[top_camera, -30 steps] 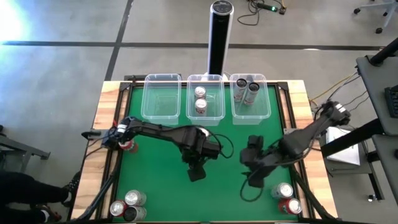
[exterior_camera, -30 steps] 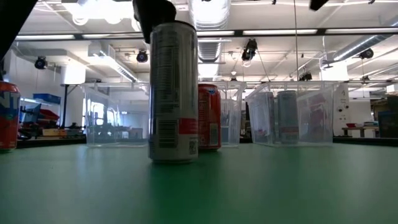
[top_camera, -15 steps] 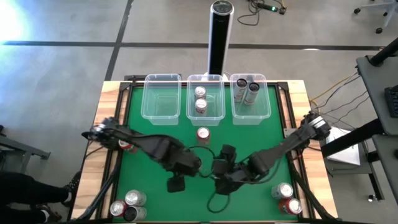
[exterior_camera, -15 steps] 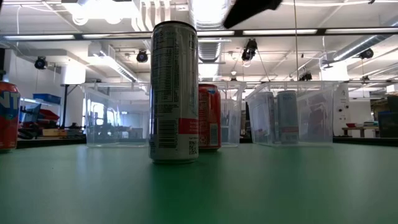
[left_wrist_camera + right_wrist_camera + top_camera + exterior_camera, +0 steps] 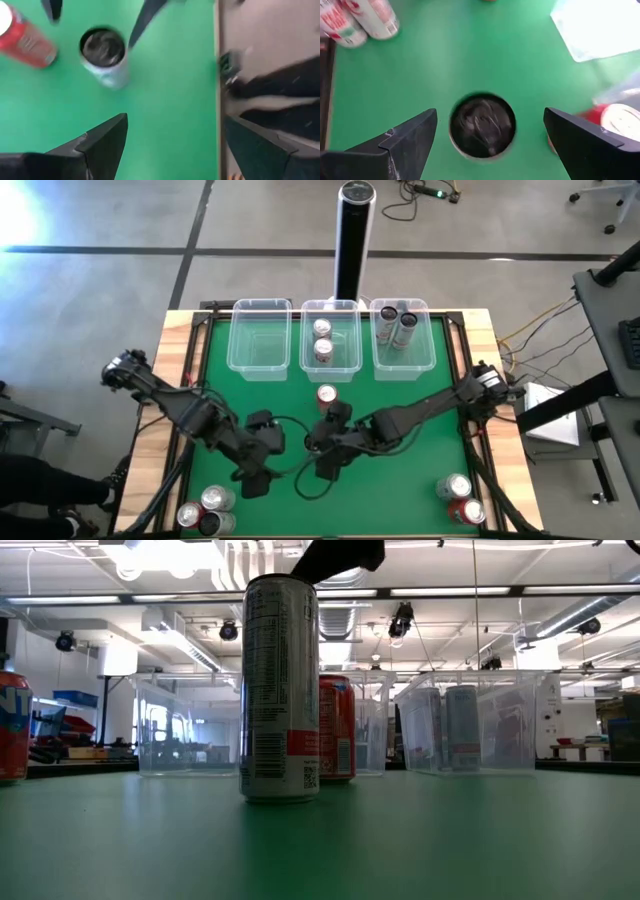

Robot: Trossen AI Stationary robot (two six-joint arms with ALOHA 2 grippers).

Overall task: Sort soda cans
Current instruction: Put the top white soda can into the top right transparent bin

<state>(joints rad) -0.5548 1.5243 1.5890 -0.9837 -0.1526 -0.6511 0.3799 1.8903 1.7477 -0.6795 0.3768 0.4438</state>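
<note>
Cans are spread across your green counter [image 5: 210,385]: a tall dark-topped can [image 5: 482,124] stands mid-counter, and your right tool [image 5: 328,465] hangs directly above it with its fingers [image 5: 405,142] spread wide to either side, holding nothing. A red can [image 5: 327,396] stands just behind that spot, nearer the tubs. Your left tool [image 5: 255,483] sits low over the near left part of the counter, also wide open and empty; its wrist camera sees the same dark-topped can [image 5: 103,56] and a red one [image 5: 25,39] lying tilted in the frame beside it. Three cans cluster at the near left corner [image 5: 207,512] and two at the near right corner [image 5: 460,498]. Of the three clear tubs along the far edge, the left tub [image 5: 259,337] holds none, the middle tub [image 5: 330,335] holds two cans, and the right tub [image 5: 400,335] holds two. From counter height, the silver can [image 5: 279,688] stands upright in front of the red one.
</note>
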